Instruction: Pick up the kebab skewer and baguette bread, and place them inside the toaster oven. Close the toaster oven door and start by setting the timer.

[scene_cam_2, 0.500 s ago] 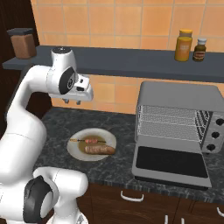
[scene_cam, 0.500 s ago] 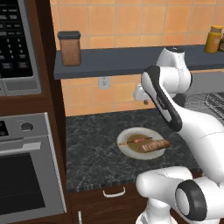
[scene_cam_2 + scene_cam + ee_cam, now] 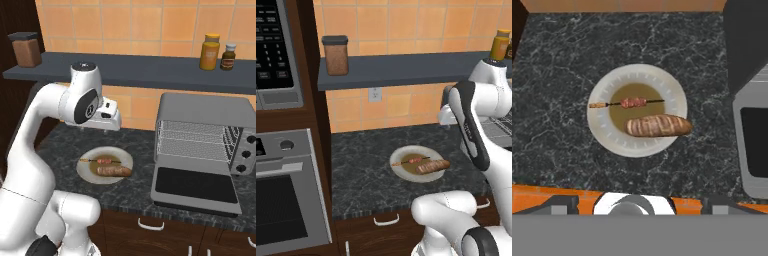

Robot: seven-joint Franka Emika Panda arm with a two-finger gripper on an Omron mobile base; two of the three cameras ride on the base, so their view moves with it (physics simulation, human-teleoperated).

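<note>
Two items to load: thin tan kebab skewer (image 3: 626,103) with a small reddish-pink meat chunk, and short golden-brown ridged baguette bread (image 3: 659,125); both lie on one round white plate (image 3: 602,131) on the dark speckled stone worktop (image 3: 557,60).
End effector: I see it (image 3: 111,121) high over the plate in the right base view, pointing down; fingers stand apart, nothing held, well clear of the food.
Direction from end effector: in the hand view the plate sits close to centre, so I judge both items lie almost straight below me, the skewer slightly nearer the middle of the plate than the loaf.
Skewer long axis: runs left to right across the hand view, handle end toward the plate's left rim; meat near mid-stick.
Baguette long axis: roughly parallel to the skewer, just beside it on the nearer side, shifted toward the oven side; I cannot tell whether they touch.
Destination: boxy grey metal toaster oven (image 3: 206,114) stands to the plate's right in the right base view, its dark glass toaster oven door (image 3: 196,185) dropped flat, wire rack exposed.
Judgement: a move right toward the toaster oven comes first; I would set the fingers across the stick, not along it.
</note>
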